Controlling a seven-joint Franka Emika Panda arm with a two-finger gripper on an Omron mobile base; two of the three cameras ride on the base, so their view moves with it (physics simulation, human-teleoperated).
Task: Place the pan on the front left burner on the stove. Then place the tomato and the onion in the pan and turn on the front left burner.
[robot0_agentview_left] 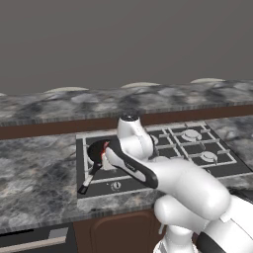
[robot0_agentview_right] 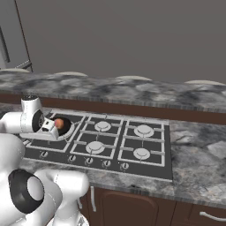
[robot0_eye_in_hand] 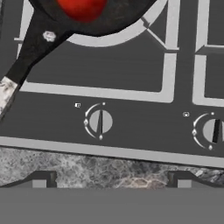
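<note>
The black pan [robot0_eye_in_hand: 52,30] sits on the front left burner [robot0_eye_in_hand: 109,40] of the stove [robot0_agentview_right: 115,154]. Its handle runs toward the stove's front edge and ends in a black tip [robot0_eye_in_hand: 8,92]. The red tomato [robot0_eye_in_hand: 83,8] lies inside the pan, and the orange-tan onion [robot0_agentview_right: 58,123] shows in the pan beside my hand. My gripper [robot0_eye_in_hand: 111,183] is open and holds nothing. It hovers over the knob row just in front of the pan, looking down on a round knob [robot0_eye_in_hand: 100,121] whose pointer stands straight up. The arm hides the right part of the pan [robot0_agentview_left: 94,147] in the left base view.
A second knob [robot0_eye_in_hand: 213,130] lies to the right, with more knobs [robot0_agentview_right: 106,163] along the stove's front strip. Several smaller burners [robot0_agentview_right: 144,130] fill the rest of the cooktop. Marble counter [robot0_agentview_left: 34,183] flanks the stove, and a raised ledge [robot0_agentview_right: 132,95] runs behind it.
</note>
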